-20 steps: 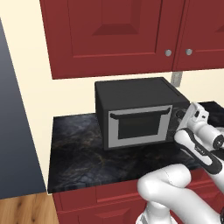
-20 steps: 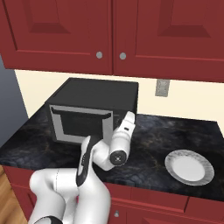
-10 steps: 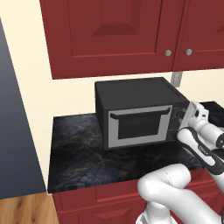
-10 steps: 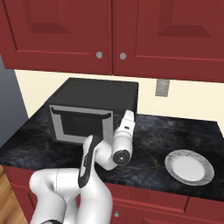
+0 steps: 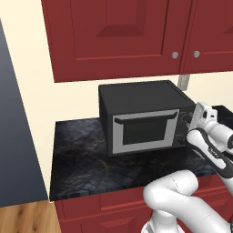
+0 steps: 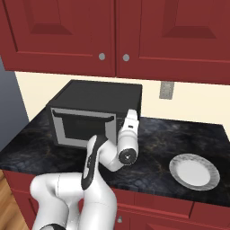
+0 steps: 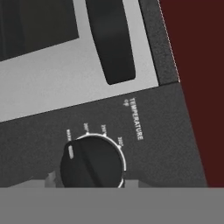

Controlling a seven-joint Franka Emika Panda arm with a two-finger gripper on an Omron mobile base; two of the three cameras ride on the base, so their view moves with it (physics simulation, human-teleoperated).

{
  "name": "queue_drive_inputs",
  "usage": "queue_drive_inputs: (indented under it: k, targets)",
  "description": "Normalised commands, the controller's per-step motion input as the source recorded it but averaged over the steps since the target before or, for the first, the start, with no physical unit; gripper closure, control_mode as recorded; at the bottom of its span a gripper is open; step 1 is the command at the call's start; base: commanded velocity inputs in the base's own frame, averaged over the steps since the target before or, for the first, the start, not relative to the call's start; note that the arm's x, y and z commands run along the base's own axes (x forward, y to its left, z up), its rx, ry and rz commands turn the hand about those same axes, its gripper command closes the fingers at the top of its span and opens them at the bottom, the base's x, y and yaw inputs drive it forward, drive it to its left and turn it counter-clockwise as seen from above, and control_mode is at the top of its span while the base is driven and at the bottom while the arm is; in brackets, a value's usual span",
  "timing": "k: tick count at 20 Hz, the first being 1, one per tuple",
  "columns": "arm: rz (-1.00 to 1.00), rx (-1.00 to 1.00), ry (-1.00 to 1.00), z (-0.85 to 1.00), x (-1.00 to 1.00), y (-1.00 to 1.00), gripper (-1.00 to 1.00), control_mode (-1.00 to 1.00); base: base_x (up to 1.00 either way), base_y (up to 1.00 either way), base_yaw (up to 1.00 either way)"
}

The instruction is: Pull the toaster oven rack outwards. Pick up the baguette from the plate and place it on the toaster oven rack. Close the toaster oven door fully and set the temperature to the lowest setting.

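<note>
- Left base view: the toaster oven (image 5: 143,118) sits on the dark marbled desk (image 5: 82,159) under red cabinets (image 5: 118,36). The toaster oven door (image 5: 144,132) is shut. The gripper (image 5: 195,122) is up against the knob panel at the oven's right end; I cannot tell how its jaws stand.
- Right base view: an empty white plate (image 6: 194,171) lies on the desk, well apart from the oven.
- Hand view: the temperature knob (image 7: 92,162) is very close, beneath the word TEMPERATURE, its white marker at the scale's end.

Red cabinets (image 5: 118,36) hang at 12 o'clock over a dark marbled tabletop (image 5: 82,159), against a cream wall (image 5: 27,82). A grey outlet (image 6: 166,90) sits at 1 o'clock; wood floor (image 5: 22,218) shows at 8 o'clock.
</note>
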Motion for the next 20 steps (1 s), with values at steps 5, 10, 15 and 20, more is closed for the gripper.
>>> queue_drive_inputs:
  k: [5,10,15,20]
  targets:
    - [0.05,-0.12,0.11,0.00,0.10,0.01,1.00,-1.00,0.00,0.00,0.00]
    - [0.02,-0.13,0.03,-0.02,0.00,0.10,1.00,-1.00,0.00,0.00,0.00]
    - [0.07,-0.15,0.00,-0.03,0.00,0.03,1.00,-1.00,0.00,0.00,0.00]
    - [0.10,-0.15,0.00,-0.06,0.00,0.01,1.00,-1.00,0.00,0.00,0.00]
